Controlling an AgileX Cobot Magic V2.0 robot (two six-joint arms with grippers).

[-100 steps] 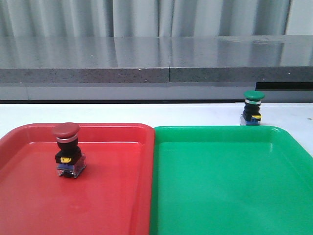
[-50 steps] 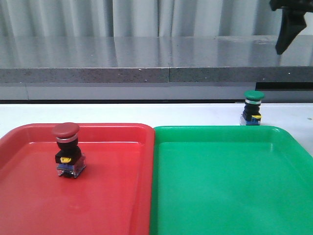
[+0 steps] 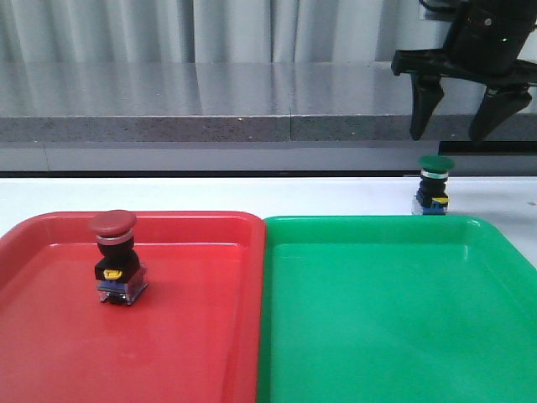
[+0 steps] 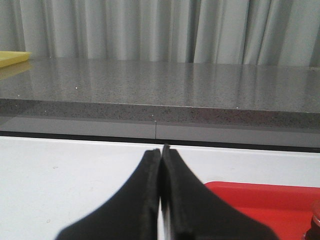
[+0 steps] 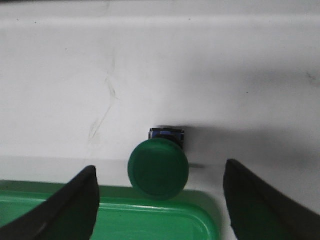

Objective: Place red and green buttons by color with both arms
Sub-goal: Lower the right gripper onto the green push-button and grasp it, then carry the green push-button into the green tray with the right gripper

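The green button [image 3: 435, 186] stands upright on the white tabletop [image 3: 210, 193] just behind the green tray [image 3: 394, 336]; the right gripper [image 3: 458, 126], only partly in view a second ago, is now poised above it with fingers spread wide, so a grasp is judged imminent. The red button [image 3: 116, 256] is already seated in the red tray [image 3: 193, 353], the left gripper [image 4: 161, 165] is held closed, and a grey ledge and curtain lie behind the green button.

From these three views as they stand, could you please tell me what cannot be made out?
- Red button: left wrist view, cut off by the frame edge; only a sliver shows.
- Green button body: right wrist view, hidden under its own cap.
- Left gripper: absent from the front view, so its exact place over the table is unknown.
- Right gripper: height above the green button is uncertain.
- Red tray and green tray: front view, near edges cut off.
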